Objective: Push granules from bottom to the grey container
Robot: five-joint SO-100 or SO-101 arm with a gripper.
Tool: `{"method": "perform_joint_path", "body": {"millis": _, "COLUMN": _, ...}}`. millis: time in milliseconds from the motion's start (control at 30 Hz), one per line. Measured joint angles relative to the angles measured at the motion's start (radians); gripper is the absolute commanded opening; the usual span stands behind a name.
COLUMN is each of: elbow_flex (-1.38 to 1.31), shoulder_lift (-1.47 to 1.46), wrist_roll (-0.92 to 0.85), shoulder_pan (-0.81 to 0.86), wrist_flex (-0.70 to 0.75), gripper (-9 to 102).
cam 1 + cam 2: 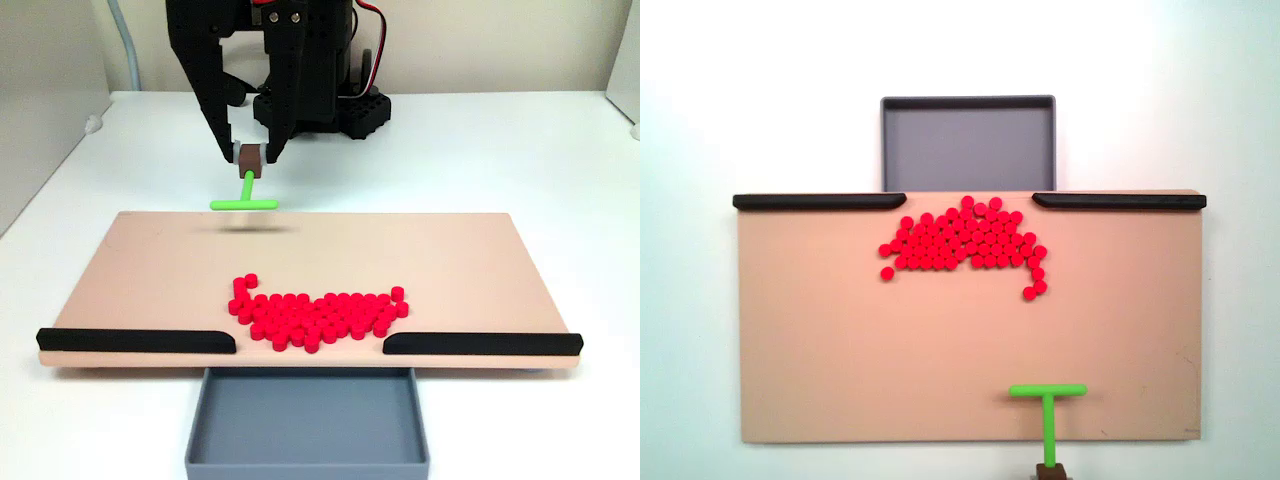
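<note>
The red granules point(315, 320) lie in a loose cluster on the tan board point(150, 270), by the gap between two black strips. Seen from above, the granules point(965, 245) sit just below that gap, with a few strays at the lower right. The grey container point(305, 420) stands beyond the gap, against the board's edge, and its floor point(968, 145) is bare. My gripper point(250, 155) is shut on the brown block of a green T-shaped pusher point(244, 200). The pusher point(1047, 400) hangs over the board's opposite edge, well apart from the granules.
The black strips point(135, 340) point(480, 343) line the board's edge on either side of the gap. The arm's black base point(320, 105) stands behind the board. White table surrounds everything, with wide bare board between pusher and granules.
</note>
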Motion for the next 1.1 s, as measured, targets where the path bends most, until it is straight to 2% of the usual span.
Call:
{"method": "perform_joint_path", "body": {"millis": 200, "elbow_flex": 0.0, "shoulder_lift": -0.002, "wrist_roll": -0.012, "shoulder_pan": 0.003, "wrist_flex": -0.015, "gripper": 0}}
{"method": "perform_joint_path", "body": {"millis": 533, "elbow_flex": 0.015, "shoulder_lift": -0.094, "wrist_roll": -0.018, "shoulder_pan": 0.003, "wrist_flex": -0.155, "gripper": 0}}
{"method": "perform_joint_path", "body": {"millis": 1100, "elbow_flex": 0.014, "shoulder_lift": -0.163, "wrist_roll": -0.018, "shoulder_pan": 0.003, "wrist_flex": -0.181, "gripper": 0}}
